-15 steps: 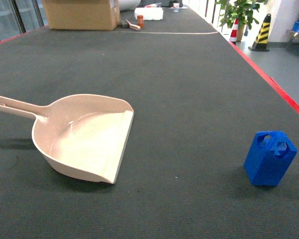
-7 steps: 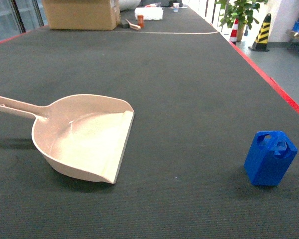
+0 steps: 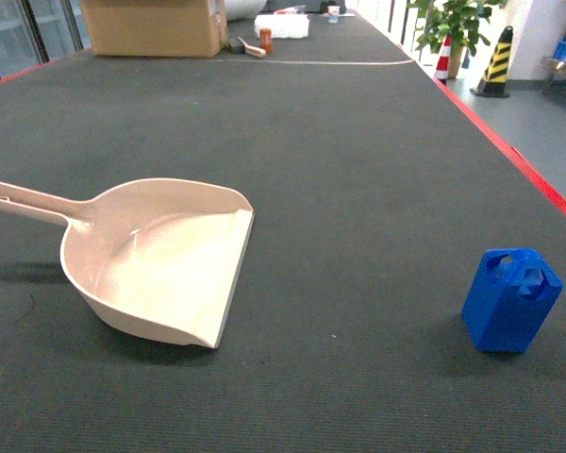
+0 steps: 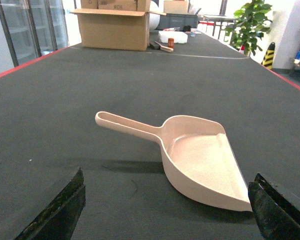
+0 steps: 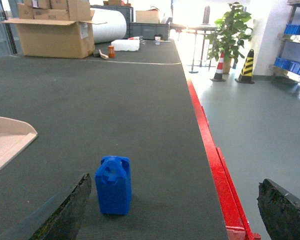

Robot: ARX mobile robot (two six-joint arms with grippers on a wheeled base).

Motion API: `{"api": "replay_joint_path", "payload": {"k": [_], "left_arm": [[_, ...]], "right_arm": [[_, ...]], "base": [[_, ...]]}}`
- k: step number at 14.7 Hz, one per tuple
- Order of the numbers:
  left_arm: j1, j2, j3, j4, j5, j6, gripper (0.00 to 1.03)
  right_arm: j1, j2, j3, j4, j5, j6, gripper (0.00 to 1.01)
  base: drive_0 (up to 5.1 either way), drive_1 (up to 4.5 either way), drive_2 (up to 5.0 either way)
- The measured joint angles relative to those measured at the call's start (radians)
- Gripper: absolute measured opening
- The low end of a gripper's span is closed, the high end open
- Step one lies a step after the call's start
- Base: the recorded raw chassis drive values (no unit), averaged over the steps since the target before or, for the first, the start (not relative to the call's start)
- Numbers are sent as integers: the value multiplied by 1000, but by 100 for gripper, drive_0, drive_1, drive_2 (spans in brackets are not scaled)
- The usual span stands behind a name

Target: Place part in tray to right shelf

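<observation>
Two pincers sit spread, left pincer [image 4: 165,212] framing the tray [image 3: 160,260] at centre-left, right pincer [image 5: 180,212] framing the part [image 3: 510,300], upright on the table [image 3: 358,142] at lower right. I judge it light, rigid, slick; I'd pinch its flat sides.

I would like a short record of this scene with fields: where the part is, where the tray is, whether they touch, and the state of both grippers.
part: blue block standing upright on the dark table, near its red right edge
tray: beige scoop on the table, left of the block, nothing in it, handle pointing left
contact: apart, bare table between them
left gripper: open, low over the table, facing the scoop
right gripper: open, facing the block
background: cardboard box at the far end
</observation>
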Motion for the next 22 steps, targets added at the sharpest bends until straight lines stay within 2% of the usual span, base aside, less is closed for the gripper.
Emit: {"api": "replay_joint_path", "payload": {"k": [13, 14, 15, 16, 17, 18, 19, 21, 22], "left_arm": [[0, 0, 0, 0, 0, 0, 98], [-53, 31, 18, -72, -123, -14, 98], [-130, 138, 42, -74, -290, -56, 98], [-111, 225, 42, 2, -310, -111, 98], [-80, 342, 50, 114, -251, -185, 98], [-80, 497, 73, 241, -182, -272, 98], [-58, 650, 92, 384, -83, -370, 98], [40, 1001, 155, 678, 47, -575, 98], [73, 1167, 198, 808, 98, -662, 98]], "right_arm": [[0, 0, 0, 0, 0, 0, 98], [0, 0, 0, 0, 0, 0, 98], [0, 0, 0, 0, 0, 0, 98], [0, 0, 0, 0, -2, 0, 98], [0, 0, 0, -1, -3, 0, 98], [0, 0, 0, 0, -2, 0, 98], [0, 0, 0, -1, -2, 0, 98], [0, 0, 0, 0, -2, 0, 98], [0, 0, 0, 0, -2, 0, 98]], "base": [[0, 0, 0], [0, 0, 0], [0, 0, 0], [0, 0, 0], [0, 0, 0], [0, 0, 0], [0, 0, 0], [0, 0, 0], [0, 0, 0]]}}
